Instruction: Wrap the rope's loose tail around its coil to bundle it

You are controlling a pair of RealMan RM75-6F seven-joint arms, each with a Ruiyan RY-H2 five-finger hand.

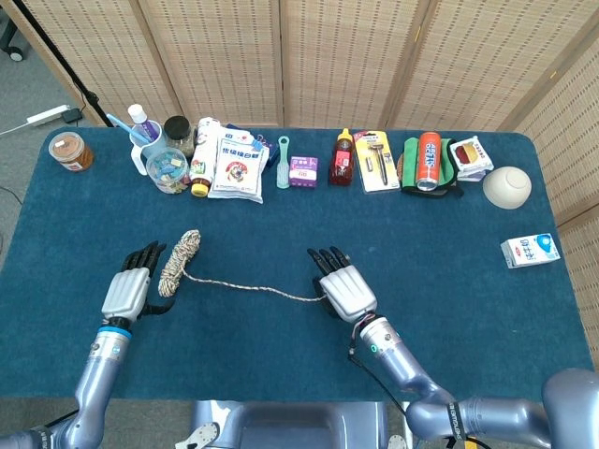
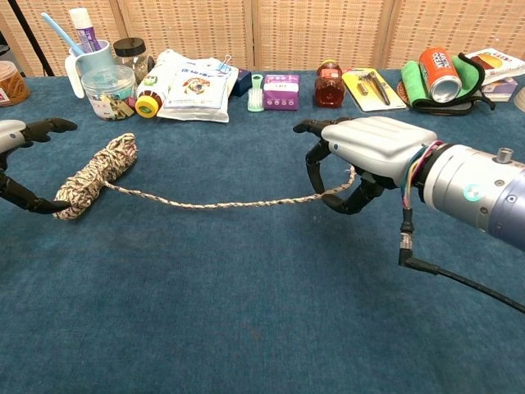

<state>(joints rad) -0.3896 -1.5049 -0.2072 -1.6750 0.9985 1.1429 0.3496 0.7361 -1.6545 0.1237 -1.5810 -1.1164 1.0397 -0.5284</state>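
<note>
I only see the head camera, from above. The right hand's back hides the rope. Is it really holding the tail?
Observer: Yes. The chest view shows the right hand pinching the tail between thumb and fingers, under the palm.
Child: Is the string flat on the table?
Observer: Not near the hand, where it climbs off the table.
Child: And the other hand?
Observer: The left hand holds nothing. Its fingers reach above the coil, with the thumb low by the coil's near end.
</note>
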